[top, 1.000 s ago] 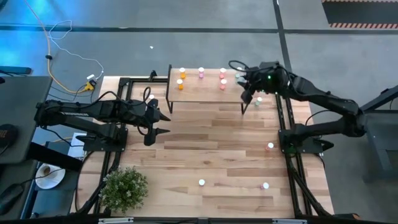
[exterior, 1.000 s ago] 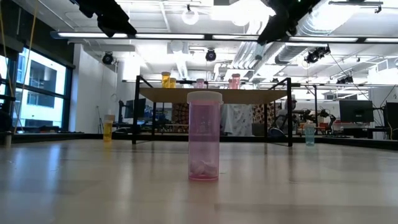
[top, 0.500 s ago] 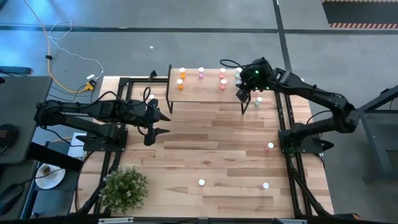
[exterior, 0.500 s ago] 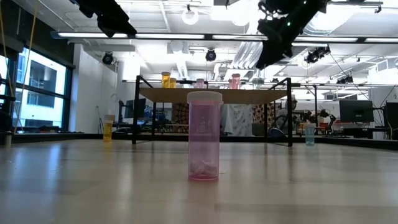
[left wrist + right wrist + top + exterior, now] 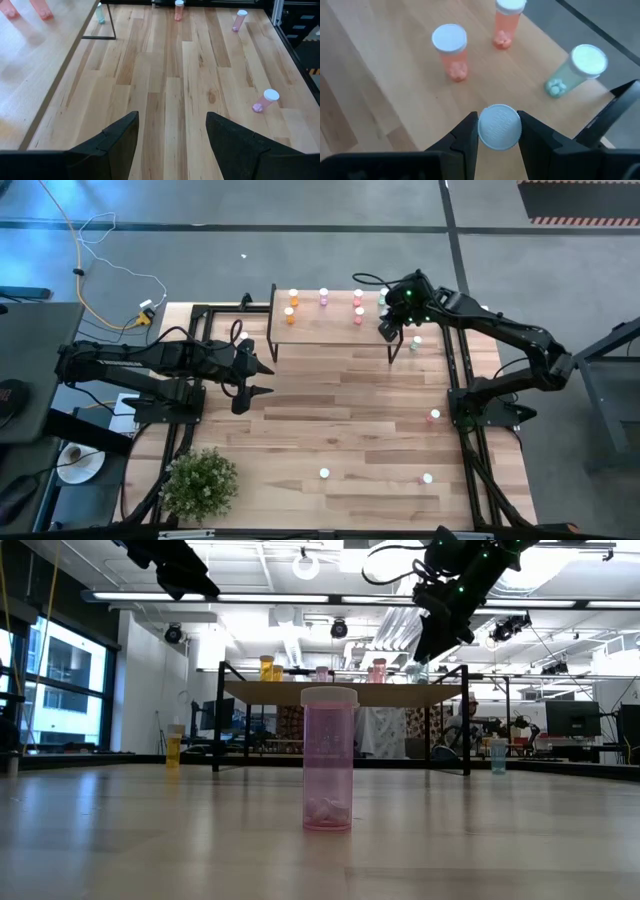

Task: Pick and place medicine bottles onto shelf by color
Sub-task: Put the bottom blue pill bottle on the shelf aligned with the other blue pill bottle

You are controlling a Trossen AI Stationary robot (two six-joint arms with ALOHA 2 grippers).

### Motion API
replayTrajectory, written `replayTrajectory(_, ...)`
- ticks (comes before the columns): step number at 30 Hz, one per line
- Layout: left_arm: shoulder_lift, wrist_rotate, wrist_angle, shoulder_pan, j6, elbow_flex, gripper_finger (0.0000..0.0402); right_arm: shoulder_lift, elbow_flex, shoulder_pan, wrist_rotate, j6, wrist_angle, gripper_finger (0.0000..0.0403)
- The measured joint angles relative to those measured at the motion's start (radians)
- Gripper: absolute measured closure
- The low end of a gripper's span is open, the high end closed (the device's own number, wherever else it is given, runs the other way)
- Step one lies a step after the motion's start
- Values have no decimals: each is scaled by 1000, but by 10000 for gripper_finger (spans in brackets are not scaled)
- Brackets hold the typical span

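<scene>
The table [image 5: 330,410] is of pale striped wood planks, smooth, and it stands on a grey floor. On our left side, we keep the left gripper [image 5: 262,378] over the bare planks, its two dark fingers apart and empty; the shelf [image 5: 330,320] lies ahead of it and a little to the side.

Going right, we hold the right gripper [image 5: 499,131] above the right end of the shelf, its fingers clamped on a small bottle [image 5: 499,127]; only the round white ribbed cap is visible, so we cannot tell the body colour. Just beyond the fingertips stand two red bottles [image 5: 451,51] and one pale green bottle [image 5: 577,67] near the shelf edge.

We think the risk is here: the bottles are tiny, light, smooth plastic cylinders, and they stand close together. If we lower with a tilt, a finger may knock a neighbour over, or the bottle may roll off the edge. A wrong colour group is also possible.
</scene>
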Motion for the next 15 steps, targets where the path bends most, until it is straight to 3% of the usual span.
replayTrajectory(15,0,0,0,0,0,0,179,33,-1,-8,23,-1,17,299)
